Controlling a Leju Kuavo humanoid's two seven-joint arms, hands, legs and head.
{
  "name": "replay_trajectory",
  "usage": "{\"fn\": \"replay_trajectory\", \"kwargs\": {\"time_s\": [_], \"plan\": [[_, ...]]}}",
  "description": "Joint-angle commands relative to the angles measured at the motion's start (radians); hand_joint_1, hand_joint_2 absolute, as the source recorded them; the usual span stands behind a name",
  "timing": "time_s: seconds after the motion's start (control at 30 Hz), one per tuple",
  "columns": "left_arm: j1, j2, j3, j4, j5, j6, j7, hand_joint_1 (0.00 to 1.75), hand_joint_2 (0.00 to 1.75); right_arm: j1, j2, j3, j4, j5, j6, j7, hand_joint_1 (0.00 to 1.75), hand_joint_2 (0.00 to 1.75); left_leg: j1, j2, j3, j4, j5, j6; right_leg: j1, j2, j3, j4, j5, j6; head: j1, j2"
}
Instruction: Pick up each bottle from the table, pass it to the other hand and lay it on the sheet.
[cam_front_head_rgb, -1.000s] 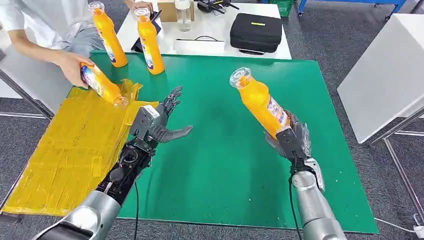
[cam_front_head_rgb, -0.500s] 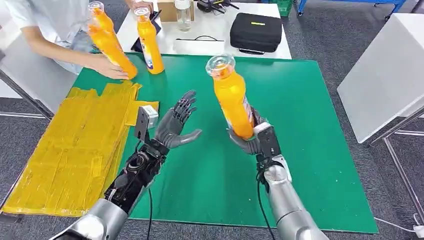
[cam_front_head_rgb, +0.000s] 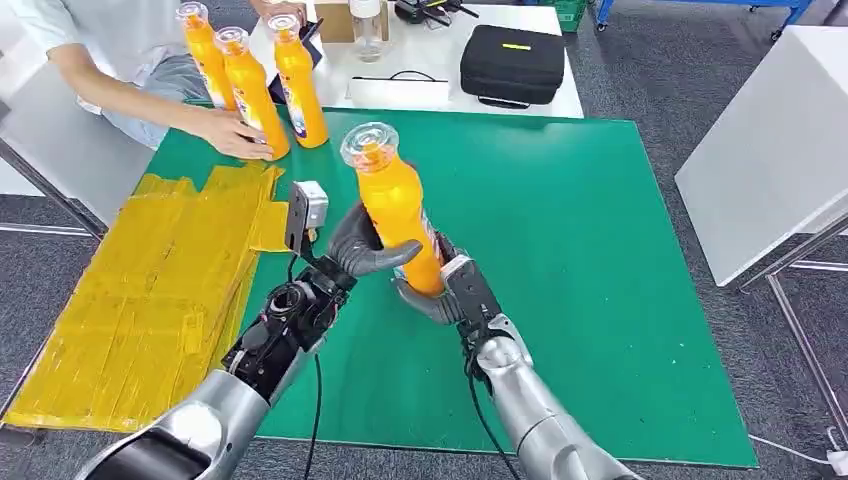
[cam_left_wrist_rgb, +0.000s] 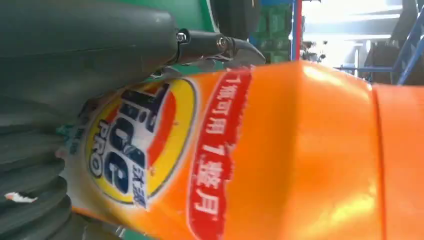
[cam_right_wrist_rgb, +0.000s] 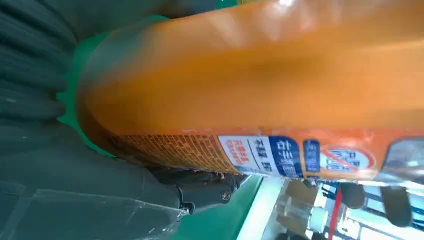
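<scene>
An orange bottle (cam_front_head_rgb: 393, 215) with a clear cap stands nearly upright in the air above the green mat (cam_front_head_rgb: 600, 250), cap tilted toward me. My right hand (cam_front_head_rgb: 440, 295) grips its base from below. My left hand (cam_front_head_rgb: 360, 250) wraps the bottle's middle, thumb across the front and fingers behind. Close up, the bottle's logo label (cam_left_wrist_rgb: 280, 150) lies against my left hand (cam_left_wrist_rgb: 75, 55), and its lower body (cam_right_wrist_rgb: 260, 85) sits in my right hand (cam_right_wrist_rgb: 75, 190). The yellow sheet (cam_front_head_rgb: 150, 290) lies on the mat's left side with nothing on it.
Three more orange bottles (cam_front_head_rgb: 203, 55) (cam_front_head_rgb: 250, 90) (cam_front_head_rgb: 298, 80) stand at the mat's far left corner; a person's hand (cam_front_head_rgb: 232, 132) rests on the middle one. A black case (cam_front_head_rgb: 512, 65) and a clear bottle (cam_front_head_rgb: 366, 28) sit on the white table behind. Another white table (cam_front_head_rgb: 770, 130) stands at right.
My right hand carried the bottle left to the mat's middle, and my left hand rose and closed around it. The person took a bottle off the sheet and stood it with the others.
</scene>
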Motion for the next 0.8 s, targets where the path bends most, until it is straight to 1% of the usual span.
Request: {"fn": "replay_trajectory", "kwargs": {"time_s": [0.03, 0.07, 0.1, 0.2, 0.3, 0.37, 0.4, 0.43, 0.5, 0.53, 0.57, 0.6, 0.63, 0.67, 0.73, 0.77, 0.8], "plan": [[-0.056, 0.001, -0.043, 0.045, 0.033, 0.017, 0.023, 0.00, 1.75, -0.058, 0.016, 0.113, 0.148, 0.021, 0.001, 0.026, 1.75, 1.75, 0.001, 0.001, 0.007, 0.002, -0.004, -0.002, 0.002, 0.000, 0.007, 0.001, -0.003, -0.002, 0.000, 0.000], [-0.054, 0.000, -0.048, 0.036, 0.034, 0.020, 0.026, 0.00, 1.75, -0.058, 0.019, 0.121, 0.155, 0.023, 0.004, 0.028, 1.75, 1.75, 0.001, 0.001, 0.011, 0.003, -0.006, -0.003, 0.002, -0.001, 0.011, 0.003, -0.006, -0.003, 0.000, 0.000], [-0.054, 0.000, -0.048, 0.036, 0.034, 0.020, 0.026, 0.00, 1.75, -0.058, 0.019, 0.121, 0.155, 0.023, 0.004, 0.028, 1.75, 1.75, 0.001, 0.000, 0.009, 0.001, -0.005, -0.002, 0.001, -0.002, 0.009, 0.002, -0.005, -0.003, 0.000, 0.000], [-0.048, -0.002, -0.058, 0.025, 0.031, 0.029, 0.033, 0.00, 1.75, -0.057, 0.025, 0.138, 0.159, 0.034, -0.005, 0.034, 1.75, 1.75, 0.001, -0.001, 0.011, 0.003, -0.007, -0.003, 0.002, -0.003, 0.011, 0.003, -0.007, -0.003, 0.000, 0.000], [-0.048, -0.005, -0.062, 0.027, 0.031, 0.035, 0.036, 0.00, 1.75, -0.056, 0.028, 0.145, 0.158, 0.038, -0.008, 0.040, 1.75, 1.75, 0.001, 0.000, 0.007, 0.000, -0.003, -0.002, 0.001, -0.001, 0.006, 0.000, -0.003, -0.002, 0.000, 0.000], [-0.047, -0.007, -0.064, 0.027, 0.031, 0.039, 0.037, 0.00, 1.75, -0.055, 0.028, 0.147, 0.157, 0.038, -0.009, 0.043, 1.75, 1.75, 0.001, -0.001, 0.011, 0.003, -0.007, -0.003, 0.002, -0.002, 0.011, 0.002, -0.006, -0.003, 0.000, 0.000], [-0.047, -0.008, -0.064, 0.024, 0.030, 0.046, 0.037, 0.00, 1.75, -0.053, 0.026, 0.152, 0.155, 0.039, -0.007, 0.047, 1.75, 1.75, 0.001, -0.001, 0.009, 0.002, -0.005, -0.002, 0.001, -0.002, 0.009, 0.002, -0.005, -0.002, 0.000, 0.000], [-0.045, -0.009, -0.062, 0.018, 0.031, 0.061, 0.035, 0.00, 1.75, -0.050, 0.024, 0.158, 0.151, 0.042, -0.006, 0.051, 1.75, 1.75, 0.001, -0.001, 0.012, 0.003, -0.007, -0.003, 0.002, -0.003, 0.012, 0.003, -0.007, -0.003, 0.000, 0.000], [-0.042, -0.009, -0.059, 0.009, 0.034, 0.081, 0.030, 0.02, 1.75, -0.046, 0.022, 0.166, 0.147, 0.040, -0.008, 0.054, 1.75, 1.75, 0.001, -0.001, 0.007, 0.001, -0.004, -0.002, 0.001, -0.002, 0.007, 0.001, -0.004, -0.002, 0.000, 0.000], [-0.042, -0.009, -0.059, 0.009, 0.034, 0.081, 0.030, 0.02, 1.75, -0.046, 0.022, 0.166, 0.147, 0.040, -0.008, 0.054, 1.75, 1.75, 0.001, -0.001, 0.009, 0.002, -0.005, -0.002, 0.002, -0.002, 0.009, 0.002, -0.005, -0.002, 0.000, 0.000], [-0.042, -0.009, -0.059, 0.009, 0.034, 0.081, 0.030, 0.44, 1.75, -0.046, 0.022, 0.166, 0.147, 0.040, -0.008, 0.054, 1.75, 1.75, 0.001, -0.001, 0.007, 0.001, -0.004, -0.002, 0.001, -0.002, 0.007, 0.001, -0.004, -0.002, 0.000, 0.000], [-0.041, -0.008, -0.058, 0.004, 0.038, 0.088, 0.027, 1.62, 1.75, -0.044, 0.020, 0.169, 0.145, 0.039, -0.012, 0.054, 1.75, 1.75, 0.001, -0.001, 0.011, 0.003, -0.006, -0.003, 0.002, -0.003, 0.011, 0.003, -0.006, -0.003, 0.000, 0.000], [-0.041, -0.008, -0.057, 0.003, 0.040, 0.091, 0.026, 1.75, 1.75, -0.043, 0.019, 0.168, 0.143, 0.037, -0.015, 0.054, 1.75, 1.75, 0.001, -0.001, 0.008, 0.002, -0.005, -0.002, 0.002, -0.002, 0.008, 0.002, -0.005, -0.002, 0.000, 0.000], [-0.042, -0.009, -0.056, 0.005, 0.046, 0.098, 0.026, 1.75, 1.75, -0.041, 0.016, 0.169, 0.138, 0.034, -0.019, 0.053, 1.75, 1.75, 0.002, -0.002, 0.013, 0.004, -0.008, -0.003, 0.002, -0.003, 0.012, 0.004, -0.008, -0.004, 0.000, 0.000], [-0.042, -0.009, -0.056, 0.005, 0.046, 0.098, 0.026, 1.75, 1.75, -0.041, 0.016, 0.169, 0.138, 0.034, -0.019, 0.053, 1.75, 1.75, 0.001, -0.001, 0.006, 0.001, -0.003, -0.002, 0.001, -0.002, 0.006, 0.001, -0.003, -0.002, 0.000, 0.000], [-0.042, -0.009, -0.056, 0.005, 0.046, 0.098, 0.026, 1.75, 1.75, -0.041, 0.016, 0.169, 0.138, 0.034, -0.019, 0.053, 1.75, 1.75, 0.001, -0.001, 0.010, 0.002, -0.006, -0.003, 0.002, -0.003, 0.009, 0.002, -0.006, -0.003, 0.000, 0.000], [-0.042, -0.009, -0.056, 0.005, 0.046, 0.098, 0.026, 1.75, 1.75, -0.041, 0.016, 0.169, 0.138, 0.034, -0.019, 0.053, 1.75, 1.75, 0.001, -0.001, 0.008, 0.001, -0.004, -0.002, 0.001, -0.003, 0.008, 0.001, -0.005, -0.002, 0.000, 0.000]]}}
